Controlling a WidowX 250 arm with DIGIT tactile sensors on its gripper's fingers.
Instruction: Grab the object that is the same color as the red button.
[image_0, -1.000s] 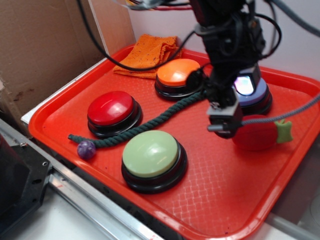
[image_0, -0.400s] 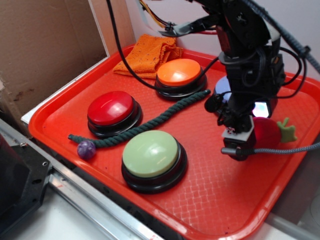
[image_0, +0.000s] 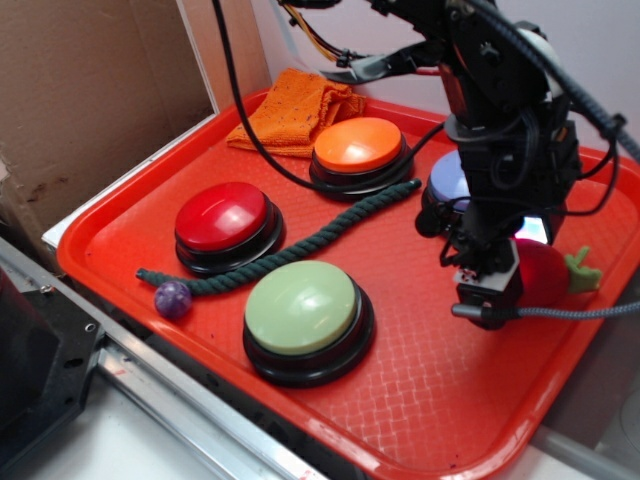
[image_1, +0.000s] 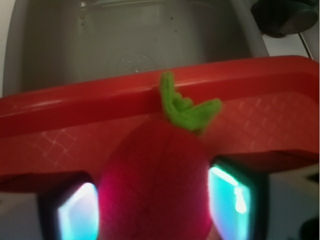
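Observation:
The object, a red plush toy (image_0: 547, 272) with a green leafy top (image_0: 584, 270), lies on the red tray (image_0: 420, 400) near its right rim. My gripper (image_0: 505, 285) is lowered over it. In the wrist view the toy (image_1: 155, 175) fills the gap between my two lit fingers (image_1: 75, 215), its sides at or just off the pads and not visibly squeezed. The gripper (image_1: 155, 210) stands open around it. The red button (image_0: 222, 215), a glossy dome on a black base, sits at the tray's left, far from the gripper.
On the tray are an orange button (image_0: 358, 143), a pale green button (image_0: 300, 305), a blue button (image_0: 447, 180) partly behind the arm, a dark green rope (image_0: 300, 243) and a purple ball (image_0: 172, 297). An orange cloth (image_0: 295, 105) lies at the back. Cardboard (image_0: 90, 100) stands left.
My gripper has moved right and toward the front, dropping down over the red plush toy until its fingers straddle it. The toy has shifted slightly to the right.

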